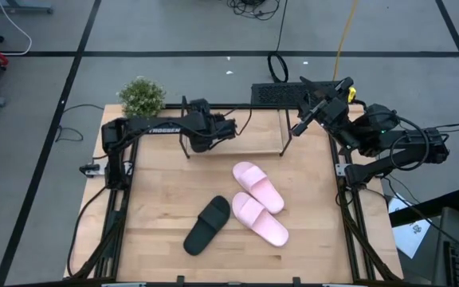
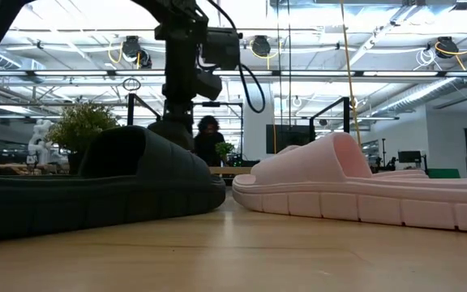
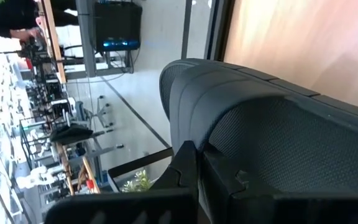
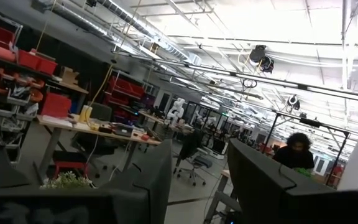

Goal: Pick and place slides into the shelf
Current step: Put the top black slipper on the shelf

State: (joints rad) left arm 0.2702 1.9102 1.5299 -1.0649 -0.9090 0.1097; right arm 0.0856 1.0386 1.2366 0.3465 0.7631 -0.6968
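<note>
A black slide (image 3: 260, 124) is pinched in the left gripper (image 1: 213, 130) at upper centre of the high view, over the left part of the shelf (image 1: 284, 142). The second black slide (image 1: 207, 225) and the pink pair (image 1: 259, 202) lie low on the tabletop (image 1: 158, 191), centre frame. The right gripper (image 4: 197, 180) is held spread at upper right, idle. For a clean placement, the held slide is best lowered level onto the board, clear of the rods, and released only once seated; room should be left for three more.
</note>
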